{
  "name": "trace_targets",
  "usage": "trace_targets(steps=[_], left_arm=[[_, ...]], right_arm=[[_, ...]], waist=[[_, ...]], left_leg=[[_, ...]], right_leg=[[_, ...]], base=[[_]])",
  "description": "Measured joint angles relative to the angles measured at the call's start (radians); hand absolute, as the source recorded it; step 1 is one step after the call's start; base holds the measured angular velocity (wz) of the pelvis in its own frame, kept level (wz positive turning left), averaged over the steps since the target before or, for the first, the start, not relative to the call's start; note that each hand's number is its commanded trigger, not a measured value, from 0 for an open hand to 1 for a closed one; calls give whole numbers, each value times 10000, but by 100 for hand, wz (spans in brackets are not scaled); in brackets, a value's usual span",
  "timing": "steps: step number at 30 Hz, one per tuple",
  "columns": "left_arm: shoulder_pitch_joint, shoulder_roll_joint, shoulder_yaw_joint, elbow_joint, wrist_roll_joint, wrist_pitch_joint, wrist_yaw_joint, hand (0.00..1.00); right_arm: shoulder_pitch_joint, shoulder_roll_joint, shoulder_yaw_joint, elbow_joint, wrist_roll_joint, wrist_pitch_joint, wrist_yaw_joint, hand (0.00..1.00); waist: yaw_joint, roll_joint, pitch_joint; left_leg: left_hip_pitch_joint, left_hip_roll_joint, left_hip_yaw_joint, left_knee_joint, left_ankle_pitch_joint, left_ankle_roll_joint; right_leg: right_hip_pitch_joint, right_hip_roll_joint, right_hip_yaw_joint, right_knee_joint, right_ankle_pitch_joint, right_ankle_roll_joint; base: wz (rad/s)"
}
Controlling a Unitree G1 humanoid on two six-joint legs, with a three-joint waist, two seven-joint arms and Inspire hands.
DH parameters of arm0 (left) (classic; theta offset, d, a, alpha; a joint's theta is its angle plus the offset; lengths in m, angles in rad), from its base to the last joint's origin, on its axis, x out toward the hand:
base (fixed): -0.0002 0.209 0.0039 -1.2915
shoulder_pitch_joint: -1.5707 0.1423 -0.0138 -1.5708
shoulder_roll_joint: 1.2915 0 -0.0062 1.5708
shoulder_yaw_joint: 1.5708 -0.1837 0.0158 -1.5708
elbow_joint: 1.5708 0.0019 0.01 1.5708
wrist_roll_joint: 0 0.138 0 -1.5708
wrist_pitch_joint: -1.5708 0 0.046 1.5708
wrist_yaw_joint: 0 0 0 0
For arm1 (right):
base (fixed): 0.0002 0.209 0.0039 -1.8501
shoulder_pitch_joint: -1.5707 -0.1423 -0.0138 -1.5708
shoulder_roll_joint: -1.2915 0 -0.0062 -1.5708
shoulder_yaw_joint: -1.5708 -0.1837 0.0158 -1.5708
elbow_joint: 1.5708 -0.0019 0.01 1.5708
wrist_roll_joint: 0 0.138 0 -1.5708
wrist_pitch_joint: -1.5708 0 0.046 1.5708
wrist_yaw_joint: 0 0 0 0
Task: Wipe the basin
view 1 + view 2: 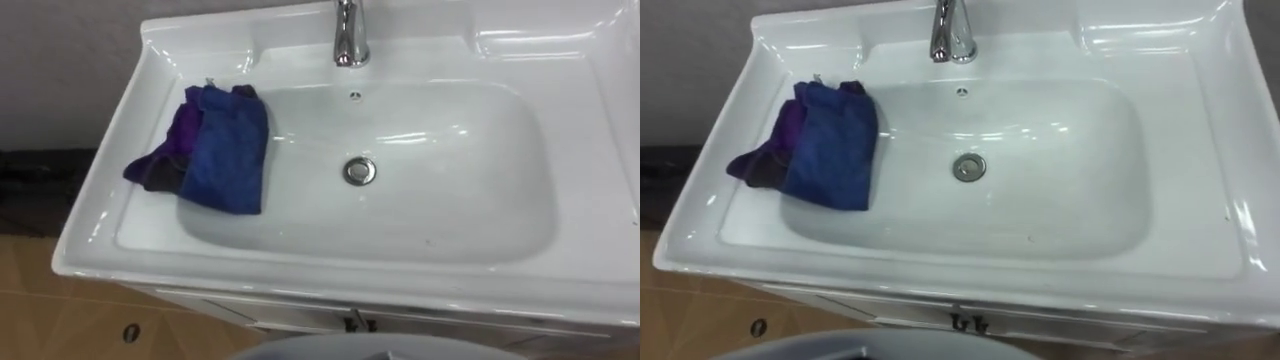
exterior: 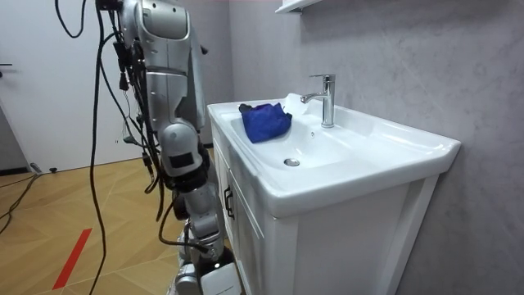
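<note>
A white basin (image 1: pixel 590 215) is set in a cabinet top before me. A crumpled blue and purple cloth (image 1: pixel 225 150) lies on the basin's left side, draped from the flat rim down into the bowl. The chrome drain (image 1: pixel 360 170) sits in the middle of the bowl, apart from the cloth. In the room view I stand at the basin's front (image 2: pixel 246 176), with the cloth (image 2: pixel 264 121) at its far end. My right arm hangs down beside the cabinet, and the right hand (image 2: pixel 190 281) is at the picture's bottom edge.
A chrome faucet (image 1: pixel 350 35) rises at the back middle of the basin. The white cabinet (image 2: pixel 327 246) below has a dark door handle (image 2: pixel 227 201). A grey wall stands behind, and wood floor lies to my left.
</note>
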Motion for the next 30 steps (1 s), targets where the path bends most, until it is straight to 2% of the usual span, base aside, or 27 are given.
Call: trace_targets(steps=[4, 5, 9, 12, 15, 16, 18, 20, 21, 23, 24, 26, 30], left_arm=[[414, 56, 374, 1234, -1287, 57, 338, 0], [453, 56, 422, 1418, -1554, 114, 393, 0], [828, 57, 532, 1698, -1702, 229, 544, 0], [1049, 56, 861, 2085, -1894, 226, 739, 0], [1625, 46, 944, 2705, -2225, 177, 1083, 0], [1827, -4, 876, 3143, -2404, 166, 1112, 0], [2198, -374, 808, 3363, -2421, 164, 1185, 0], [2584, -876, 398, 3746, -2420, 159, 1248, 0], [2679, -1014, 348, 3851, -2421, 151, 1246, 0], [2772, -1507, 190, 4395, -2432, 121, 1271, 0], [2863, -1610, 37, 4509, -2440, 106, 1294, 0], [3157, -1855, -850, 5196, -2437, 9, 1273, 0], [3226, -2181, -1897, 6119, -2425, -74, 1212, 0]], right_arm=[[-91, -147, 57, -184, -3, 5, 32, 0], [-126, -170, 50, -184, -2, 189, 69, 0], [-98, -264, 39, -199, -143, 394, 224, 0], [11, -320, 64, -253, -531, 447, 239, 0], [120, -378, 73, -347, -613, 441, 229, 0], [161, -392, 75, -349, -599, 441, 227, 0], [219, -391, 95, -401, -608, 452, 244, 0], [237, -390, 178, -399, -587, 529, 239, 0], [245, -387, 186, -399, -591, 537, 246, 0], [233, -371, 178, -400, -654, 530, 326, 0], [206, -366, 180, -400, -649, 529, 346, 0], [171, -349, 163, -391, -645, 512, 387, 0], [-24, -348, 195, -345, -640, 434, 385, 0]], waist=[[273, -24, -21], [364, -54, -23], [448, -76, -25], [635, -112, -34], [622, -103, -46], [602, -141, -74], [583, -158, -65], [594, -241, -76], [601, -258, -81], [488, -343, -90], [409, -360, -85], [218, -417, -75], [-72, -533, -22]], left_leg=[[-141, -66, -240, 107, 9, 16], [-178, -83, -326, 132, 8, 16], [-339, -143, -628, 218, 14, 26], [-333, -144, -602, 214, 20, 33], [-381, -177, -643, 220, 22, 38], [-375, -197, -649, 212, 35, 60], [-374, -217, -661, 158, 42, 72], [-367, -239, -715, 149, 46, 78], [-365, -240, -729, 147, 46, 79], [-341, -242, -744, 140, 49, 84], [-324, -242, -745, 135, 53, 89], [-204, -261, -754, 125, 57, 96], [-194, -251, -710, 146, 57, 96]], right_leg=[[12, -44, -275, -14, -22, 22], [32, -51, -366, -18, -27, 27], [30, -69, -607, -8, -41, 34], [13, -87, -644, 27, -78, 26], [4, -119, -680, 11, -98, 45], [0, -148, -714, 33, -104, 58], [-8, -167, -717, 42, -111, 72], [6, -175, -742, 28, -111, 79], [7, -176, -752, 30, -111, 79], [41, -178, -746, 44, -111, 80], [70, -181, -748, 41, -111, 80], [221, -205, -750, 50, -124, 99], [203, -217, -735, 92, -137, 106]], base=[[19], [24], [23], [-1], [4], [8], [3], [4], [5], [4], [0], [0], [-2]])
